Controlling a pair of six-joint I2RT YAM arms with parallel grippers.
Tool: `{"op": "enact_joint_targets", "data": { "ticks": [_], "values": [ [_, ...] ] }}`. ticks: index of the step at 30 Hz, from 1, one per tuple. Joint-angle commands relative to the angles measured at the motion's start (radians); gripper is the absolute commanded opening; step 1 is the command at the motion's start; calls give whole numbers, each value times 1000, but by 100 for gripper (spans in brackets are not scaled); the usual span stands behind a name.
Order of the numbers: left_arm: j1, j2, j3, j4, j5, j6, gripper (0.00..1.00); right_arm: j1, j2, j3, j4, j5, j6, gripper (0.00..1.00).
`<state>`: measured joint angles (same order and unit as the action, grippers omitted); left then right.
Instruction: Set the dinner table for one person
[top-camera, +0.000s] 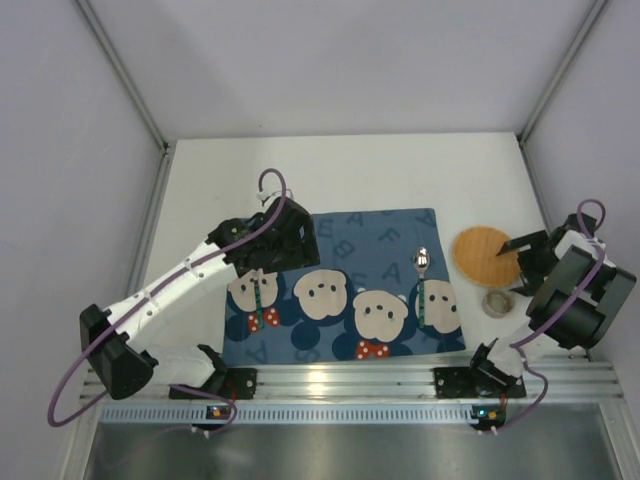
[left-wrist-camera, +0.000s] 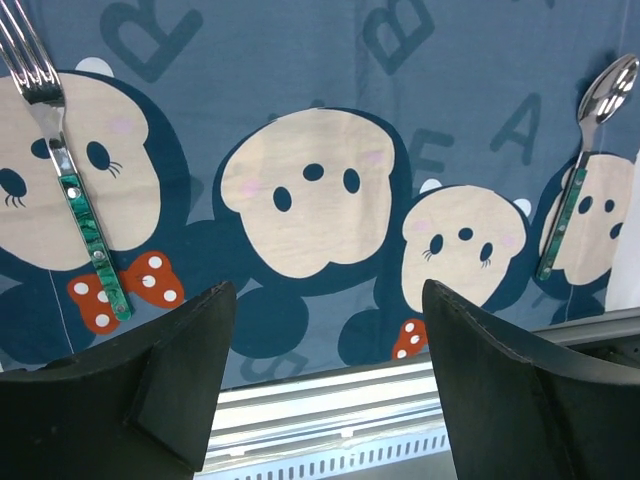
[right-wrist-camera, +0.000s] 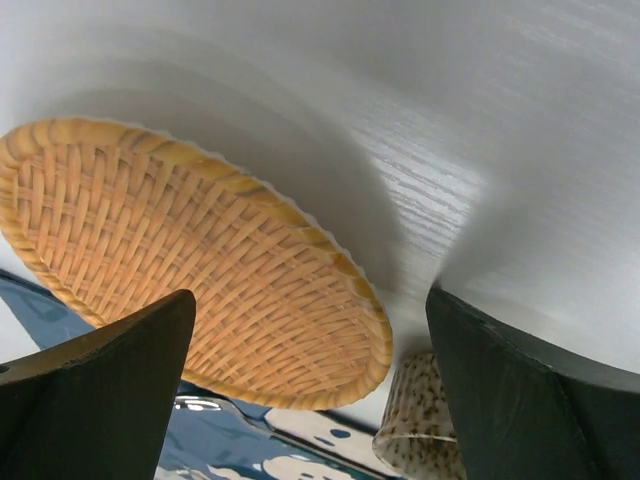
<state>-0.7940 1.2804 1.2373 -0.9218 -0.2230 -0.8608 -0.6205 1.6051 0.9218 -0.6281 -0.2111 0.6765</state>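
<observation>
In the top view the white desk (top-camera: 370, 170) fills the middle of the frame, closed in by pale walls, with a ribbed metal rail (top-camera: 350, 385) along its lower edge. A blue placemat (top-camera: 370, 240) printed with cartoon mouse faces and letters lies on the desk just above the rail.

At the left, the left arm reaches up from the lower left corner. Its left end effector (top-camera: 268, 250) hangs over the upper left part of the placemat. In the left wrist view the left end effector (left-wrist-camera: 328, 288) has its two dark fingers well apart, with nothing between them. A fork (top-camera: 258, 300) with a green handle lies across the leftmost mouse face, seen at the upper left of the left wrist view (left-wrist-camera: 75, 200).

Further right, a spoon (top-camera: 423, 285) with a matching green handle lies on the rightmost face, its bowl toward the top of the frame. It shows at the right edge of the left wrist view (left-wrist-camera: 580, 170).

Right of the placemat, a round woven mat (top-camera: 480, 255) lies on the bare desk. Just below it sits a small speckled cup (top-camera: 496, 302). The right end effector (top-camera: 520, 265) is over the woven mat's right edge. In the right wrist view its fingers (right-wrist-camera: 120, 370) stand wide apart and empty, with the woven mat (right-wrist-camera: 180, 250) and the cup (right-wrist-camera: 420, 420) beneath.
</observation>
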Motion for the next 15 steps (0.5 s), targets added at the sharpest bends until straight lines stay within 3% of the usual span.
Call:
{"op": "enact_joint_targets", "data": {
  "ticks": [1,5,8,15],
  "values": [
    [9,28,16,-15,20,48,80,-8,13,-8,102,38,-23,100],
    [12,68,28,-14,34,65,79,-10,35,-61,227,6,-5,100],
    [12,100,34,-15,47,72,79,-10,35,-124,356,-39,29,94],
    [13,174,71,-37,51,98,77,-7,16,-221,534,-62,46,61]
  ]
}}
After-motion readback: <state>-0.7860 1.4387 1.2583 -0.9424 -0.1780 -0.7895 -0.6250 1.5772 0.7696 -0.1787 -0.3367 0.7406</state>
